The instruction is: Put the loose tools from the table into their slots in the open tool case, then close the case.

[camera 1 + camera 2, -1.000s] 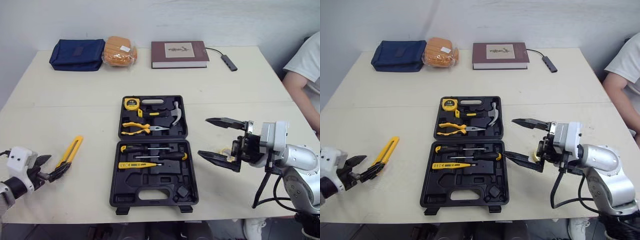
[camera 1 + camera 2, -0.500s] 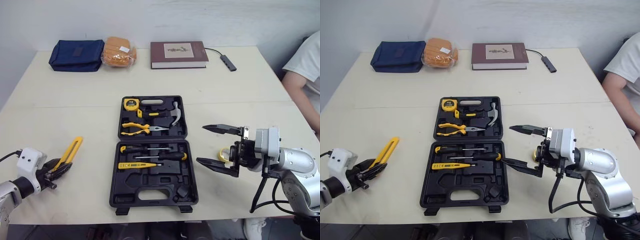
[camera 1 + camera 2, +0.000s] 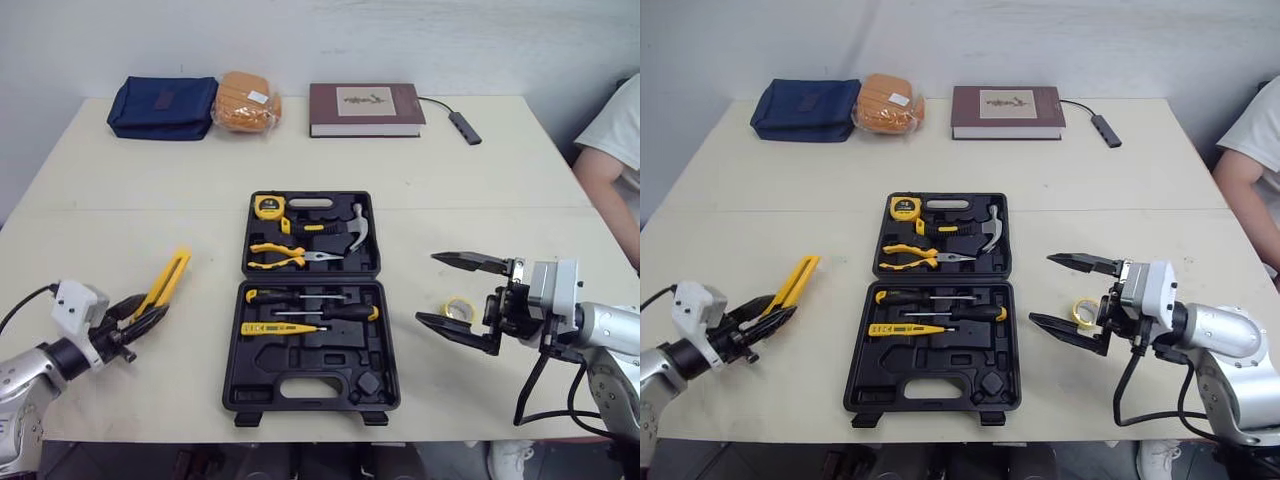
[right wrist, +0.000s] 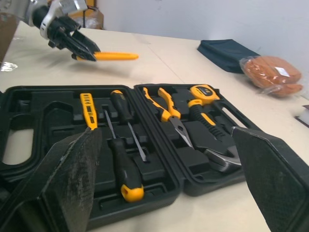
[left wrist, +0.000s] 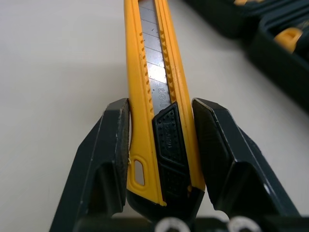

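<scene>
Left arm, change over the last second: my left claw [image 3: 148, 313] has advanced along the table [image 3: 90, 200] from just short of the utility knife [image 3: 170, 282] to straddling its near end. The head camera has also shifted a little, but the knife itself has moved too.

State now: in the left wrist view my fingers [image 5: 108, 145] press both long edges of the yellow body at the black slider, with no gap visible on either side. I log the left claw as clamped on the knife. The knife lies well to the left of the tool case [image 3: 330, 352], apart from it.

Meaning for the task: the grasp looks made, so I judge the lift and carry to the case come next.

Right arm: my right claw [image 3: 430, 290] has sunk slightly and hangs spread wide, gripping nothing, just right of the case and beside the yellow tape roll [image 3: 459, 309].

Not resolved:
- The knife's near end is covered by my fingers in the head views, and I cannot tell whether it has left the table.
- The far end of the knife is cut off in the wrist view, so blade extension is unknown.
- Which empty recess in the case's near half fits the knife is unclear.
- The tape roll is partly behind my right claw.
</scene>
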